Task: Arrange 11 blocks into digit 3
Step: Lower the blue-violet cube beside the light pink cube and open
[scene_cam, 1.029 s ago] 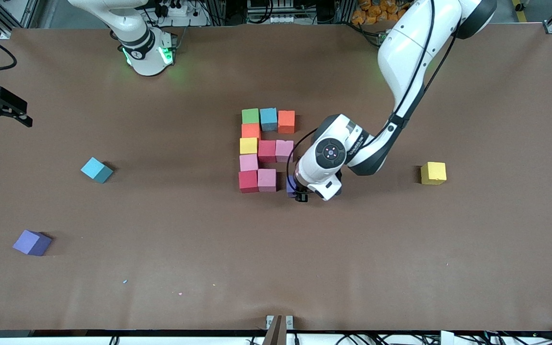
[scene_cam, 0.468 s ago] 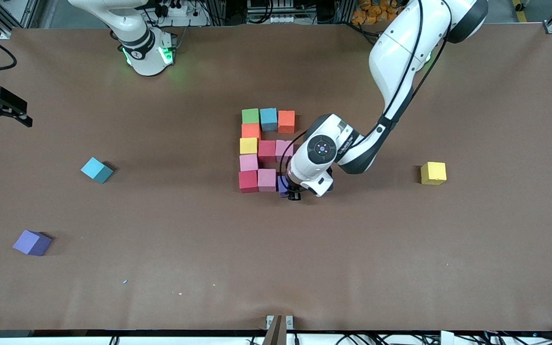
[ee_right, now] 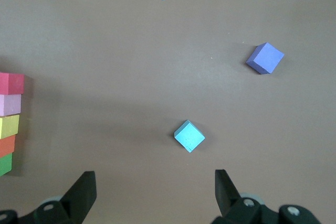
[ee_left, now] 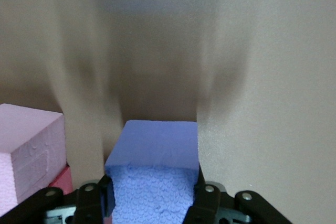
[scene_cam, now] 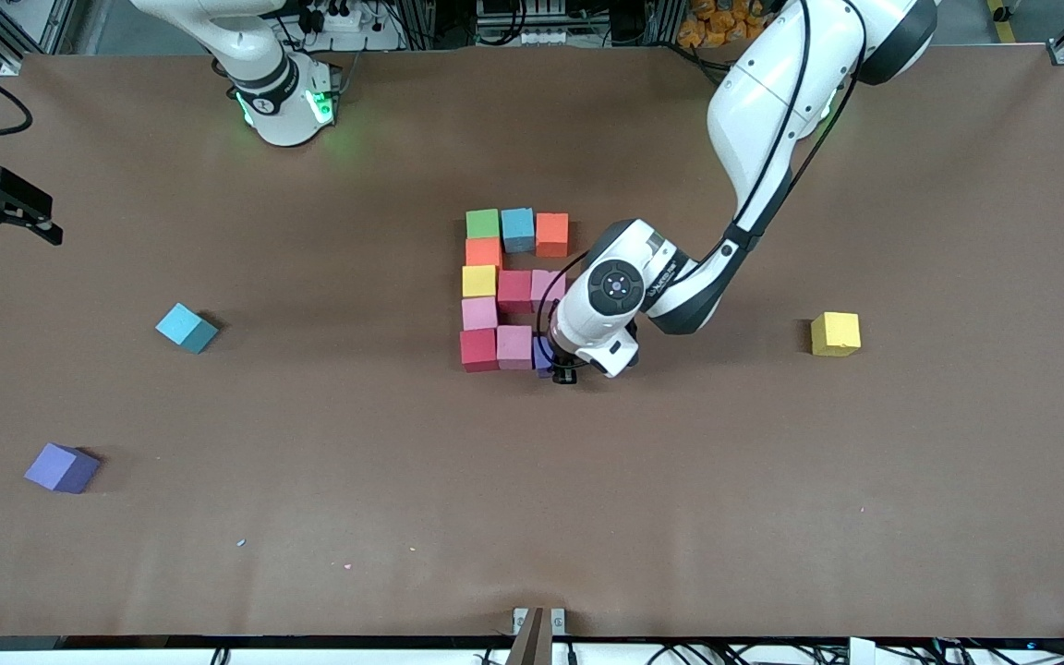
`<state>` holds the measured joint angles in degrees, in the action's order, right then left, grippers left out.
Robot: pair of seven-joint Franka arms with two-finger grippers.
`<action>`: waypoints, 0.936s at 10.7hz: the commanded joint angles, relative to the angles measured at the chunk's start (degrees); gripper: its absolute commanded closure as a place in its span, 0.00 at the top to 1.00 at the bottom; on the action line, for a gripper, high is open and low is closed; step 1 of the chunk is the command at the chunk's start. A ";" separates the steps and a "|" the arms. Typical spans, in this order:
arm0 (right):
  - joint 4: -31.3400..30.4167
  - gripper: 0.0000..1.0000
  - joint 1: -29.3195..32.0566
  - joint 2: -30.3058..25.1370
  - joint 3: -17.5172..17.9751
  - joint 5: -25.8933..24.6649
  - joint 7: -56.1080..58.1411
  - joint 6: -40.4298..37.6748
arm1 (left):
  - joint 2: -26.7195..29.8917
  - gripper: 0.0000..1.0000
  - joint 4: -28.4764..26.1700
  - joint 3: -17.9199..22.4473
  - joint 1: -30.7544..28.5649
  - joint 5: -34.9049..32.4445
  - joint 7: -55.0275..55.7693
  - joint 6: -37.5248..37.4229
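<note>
Front view shows the left gripper (scene_cam: 562, 369) clamped on a purple block (scene_cam: 542, 356), low at the table (scene_cam: 772, 480), just beside the pink block (scene_cam: 514, 346) that ends the nearest row of the digit 3 (scene_cam: 513, 288); left wrist view shows that block (ee_left: 153, 174) between the fingers (ee_left: 205, 203); the right gripper (ee_right: 152, 195) waits spread wide above the table toward the right arm's end; loose cyan (scene_cam: 186, 327), purple (scene_cam: 62, 467) and yellow (scene_cam: 835, 333) blocks lie well apart.

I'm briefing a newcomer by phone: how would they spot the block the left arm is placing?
Find the multicoloured figure of cubes at mid-table. At the end of its row nearest the front camera, beside a pink cube, the left gripper is shut on the purple block. It is the figure's only purple cube.
</note>
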<state>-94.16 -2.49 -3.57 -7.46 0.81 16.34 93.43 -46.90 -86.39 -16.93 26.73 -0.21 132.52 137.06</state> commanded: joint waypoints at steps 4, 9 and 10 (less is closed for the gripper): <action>1.62 1.00 0.91 0.76 0.69 -0.90 -0.52 -1.06 | 0.93 0.00 -1.42 0.58 0.43 0.74 -0.68 -0.65; 1.62 1.00 0.91 0.85 0.69 -0.90 -0.61 -1.06 | 0.93 0.00 -1.33 0.49 1.30 0.74 -0.68 -0.65; 1.62 1.00 0.91 0.76 0.69 -0.90 -0.61 -1.06 | 0.85 0.00 -1.33 0.49 1.31 0.74 -0.68 -0.65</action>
<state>-94.16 -2.49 -3.55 -7.46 0.81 16.34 93.42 -46.87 -86.87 -16.88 27.27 -0.21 132.35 136.92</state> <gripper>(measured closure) 0.000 0.458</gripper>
